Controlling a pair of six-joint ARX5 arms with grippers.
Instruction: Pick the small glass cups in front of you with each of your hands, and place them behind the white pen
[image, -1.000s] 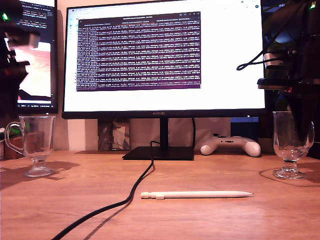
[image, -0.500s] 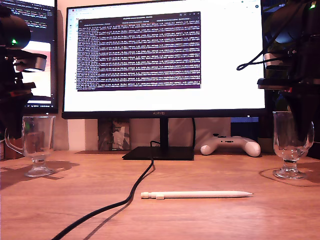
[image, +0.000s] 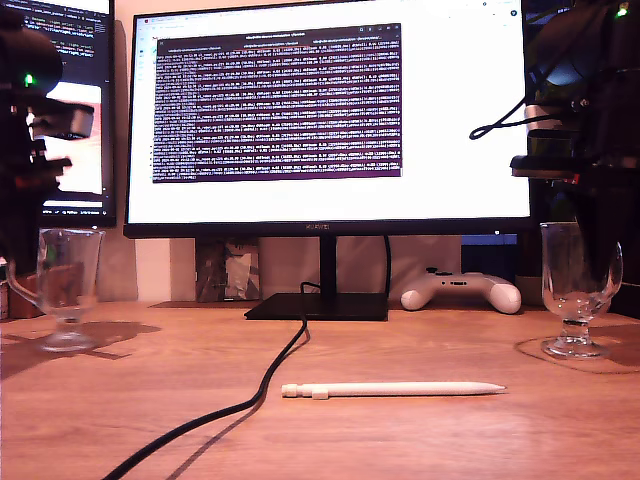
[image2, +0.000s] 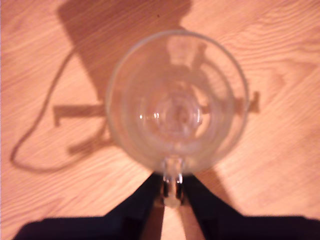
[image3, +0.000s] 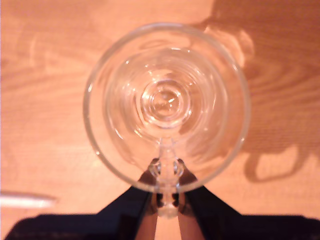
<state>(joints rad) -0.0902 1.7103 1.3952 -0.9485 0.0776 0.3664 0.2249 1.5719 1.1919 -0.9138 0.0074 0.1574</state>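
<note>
My first gripper (image2: 172, 192) has its fingers (image2: 200, 200) clenched on the side handle of the first cup (image2: 176, 102). My second gripper (image3: 167, 197) is the same, fingers (image3: 205, 205) clamped on the second cup's (image3: 166, 105) handle. Handle grip probably chosen so the bowls stay upright and nothing slips on smooth glass.

Exterior view: one cup (image: 65, 285) at its left and the other (image: 578, 290) at its right, each under a dark arm, well apart. I can't match them to first or second. Both are upright, mouths up, feet at or barely off the surface (image: 420, 440); can't tell which.

Pen (image: 395, 389) lies flat between them. Its long axis runs across the exterior view, tapered tip toward that view's right. The drop spot is likely between the pen and the monitor (image: 330, 120) stand, beside the black cable (image: 270, 375).
</note>
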